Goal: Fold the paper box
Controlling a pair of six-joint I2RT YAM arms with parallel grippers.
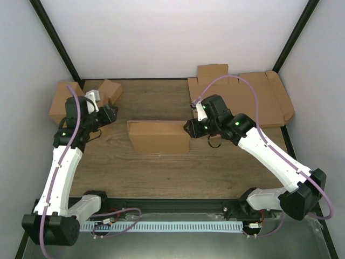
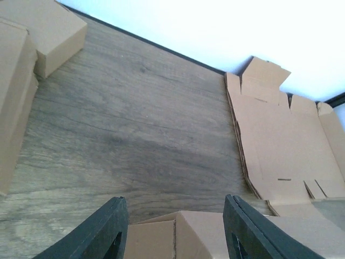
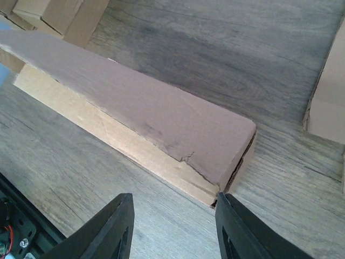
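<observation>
The paper box [image 1: 159, 136] lies in the middle of the desk [image 1: 161, 178], between the two arms. It looks nearly finished: a shallow, closed brown block with the lid down. At its right end a dark gap shows between lid and wall, and the front edge there is a little torn. I judge that the step in hand is to close this end properly. The right gripper [image 3: 173, 216] is open, holds nothing, and stands just beside that end. It should push straight in from the side, so that the lid is not crushed. The left gripper [image 2: 173, 218], also open and empty, is near the left end and could brace the box against sliding. Flat cardboard sheets [image 1: 242, 100] lie far right, smaller cartons [image 1: 67, 100] far left
</observation>
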